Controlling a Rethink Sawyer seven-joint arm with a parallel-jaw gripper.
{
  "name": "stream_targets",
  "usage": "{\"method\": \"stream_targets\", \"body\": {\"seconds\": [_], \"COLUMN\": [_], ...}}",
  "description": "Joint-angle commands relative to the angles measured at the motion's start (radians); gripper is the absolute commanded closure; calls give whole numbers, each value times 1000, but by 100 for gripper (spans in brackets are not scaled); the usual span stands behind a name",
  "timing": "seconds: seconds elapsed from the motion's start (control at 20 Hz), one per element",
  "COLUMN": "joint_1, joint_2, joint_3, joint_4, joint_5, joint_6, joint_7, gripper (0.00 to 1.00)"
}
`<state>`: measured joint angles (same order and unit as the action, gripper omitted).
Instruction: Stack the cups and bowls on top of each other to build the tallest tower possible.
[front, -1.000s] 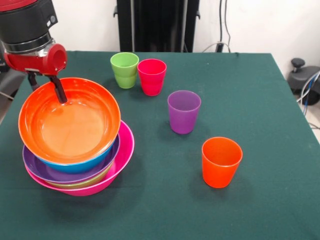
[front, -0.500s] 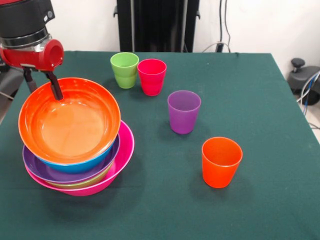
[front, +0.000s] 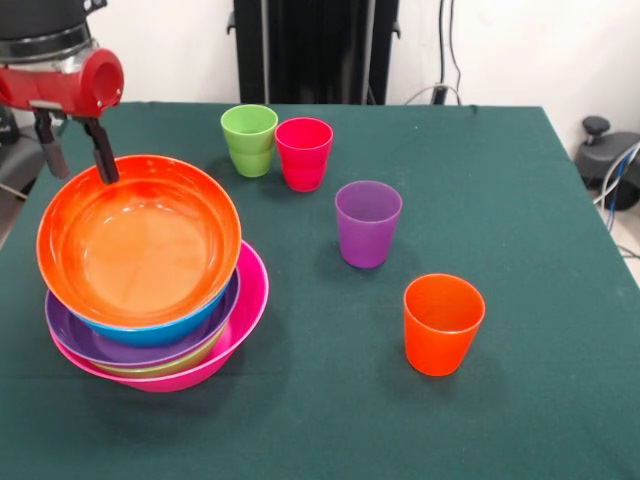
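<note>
Tower of nested glossy plastic bowls (front: 150, 290) stands near-left on the green table (front: 500, 420), wide orange bowl (front: 140, 245) topmost and tilted; it may slip if nudged. Gripper (front: 75, 165) hangs above its far rim, fingers apart, empty. Green, red, purple and orange tumblers (front: 368, 222) stand clear rightward.

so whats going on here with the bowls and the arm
The Sawyer's gripper hangs open at the far rim of the orange bowl, holding nothing. That bowl tops a stack on the pink bowl. Green, red, purple and orange cups stand apart on the table, unstacked.
</note>
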<state>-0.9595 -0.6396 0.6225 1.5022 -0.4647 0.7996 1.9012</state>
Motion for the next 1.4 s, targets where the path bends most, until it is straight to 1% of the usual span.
{"method": "stream_targets", "body": {"seconds": [0.05, 0.15, 0.35, 0.45, 0.65, 0.75, 0.9, 1.0, 1.1, 1.15, 1.2, 1.25, 1.3, 1.4], "joint_1": [71, 74, 75, 74, 50, 45, 24, 10, -2, 0, -2, -7, -12, -13], "joint_2": [-120, -167, -251, -292, -365, -391, -412, -428, -435, -432, -426, -428, -425, -426], "joint_3": [-13, -20, -36, -46, -48, -50, -36, -33, -36, -52, -55, -48, -36, -49], "joint_4": [-28, -14, 35, 40, 20, -9, -34, -45, -30, -28, -25, 2, 35, 85], "joint_5": [37, 60, 85, 97, 109, 106, 127, 124, 137, 123, 112, 128, 150, 146], "joint_6": [187, 226, 254, 310, 407, 465, 520, 525, 527, 499, 451, 414, 409, 386], "joint_7": [-65, -59, -41, -51, -103, -119, -134, -144, -133, -95, -80, -76, -89, -66], "gripper": [0, 0, 0, 0, 0, 0, 0, 0, 0, 0, 0, 0, 0, 0]}}
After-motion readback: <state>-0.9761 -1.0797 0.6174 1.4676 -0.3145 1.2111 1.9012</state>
